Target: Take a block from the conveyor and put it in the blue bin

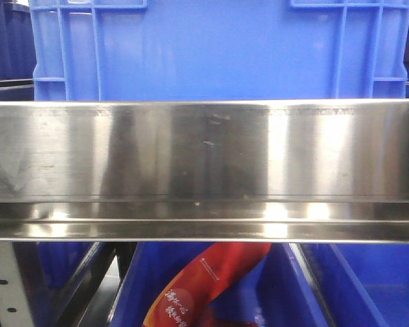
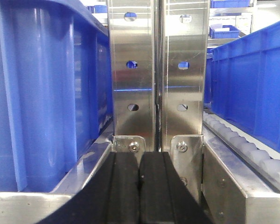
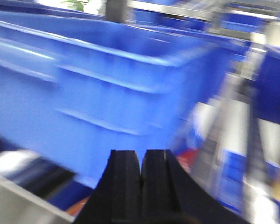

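A large blue bin (image 1: 218, 48) stands on a shelf behind a steel rail in the front view. The same kind of blue bin (image 3: 93, 93) fills the blurred right wrist view, just beyond my right gripper (image 3: 141, 163), which is shut with nothing between its black fingers. My left gripper (image 2: 139, 168) is also shut and empty, pointing at a steel upright (image 2: 157, 70) between two blue bins (image 2: 42, 93). The block is out of view.
A wide steel shelf rail (image 1: 204, 163) crosses the front view. Below it lie more blue bins (image 1: 368, 286) and a red packet with white writing (image 1: 204, 283). White rollers (image 2: 252, 149) run along the steel track on the right of the left wrist view.
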`<action>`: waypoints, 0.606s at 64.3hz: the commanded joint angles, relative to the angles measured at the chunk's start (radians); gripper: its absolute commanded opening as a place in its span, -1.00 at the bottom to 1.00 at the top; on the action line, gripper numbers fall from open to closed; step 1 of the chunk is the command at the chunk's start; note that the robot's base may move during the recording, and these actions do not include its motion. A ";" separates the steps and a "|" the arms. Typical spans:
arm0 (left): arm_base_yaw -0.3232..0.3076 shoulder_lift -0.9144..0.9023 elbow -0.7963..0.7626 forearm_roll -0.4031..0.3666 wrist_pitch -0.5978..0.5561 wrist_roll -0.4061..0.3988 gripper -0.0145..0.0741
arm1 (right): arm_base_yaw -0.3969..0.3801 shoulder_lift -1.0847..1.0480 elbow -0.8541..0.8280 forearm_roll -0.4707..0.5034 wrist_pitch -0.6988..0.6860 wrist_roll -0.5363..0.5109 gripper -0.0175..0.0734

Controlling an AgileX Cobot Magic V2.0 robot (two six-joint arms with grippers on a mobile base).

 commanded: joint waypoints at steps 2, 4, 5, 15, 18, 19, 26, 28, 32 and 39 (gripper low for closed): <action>0.002 -0.005 -0.003 0.006 -0.015 0.001 -0.92 | -0.103 -0.041 0.063 -0.010 -0.062 -0.003 -0.97; 0.002 -0.005 -0.003 0.006 -0.015 0.001 -0.92 | -0.128 -0.058 0.085 -0.010 -0.078 -0.003 -0.97; 0.002 -0.005 -0.003 0.006 -0.015 0.001 -0.92 | -0.140 -0.068 0.096 -0.010 -0.086 -0.003 -0.97; 0.002 -0.005 -0.003 0.006 -0.015 0.001 -0.92 | -0.234 -0.191 0.217 0.003 -0.138 -0.003 -0.97; 0.002 -0.005 -0.003 0.006 -0.015 0.001 -0.92 | -0.257 -0.236 0.256 0.015 -0.141 -0.003 -0.97; 0.002 -0.005 -0.003 0.006 -0.015 0.001 -0.92 | -0.263 -0.249 0.267 0.019 -0.141 -0.003 -0.97; 0.002 -0.005 -0.003 0.006 -0.015 0.001 -0.92 | -0.297 -0.318 0.350 0.062 -0.152 -0.003 -0.97; 0.002 -0.005 -0.003 0.006 -0.015 0.001 -0.92 | -0.302 -0.318 0.367 0.069 -0.163 -0.003 -0.97; 0.002 -0.005 -0.003 0.006 -0.015 0.001 -0.92 | -0.307 -0.318 0.414 0.080 -0.219 -0.003 -0.97; 0.002 -0.005 -0.003 0.006 -0.015 0.001 -0.92 | -0.309 -0.318 0.416 0.082 -0.255 -0.008 -0.97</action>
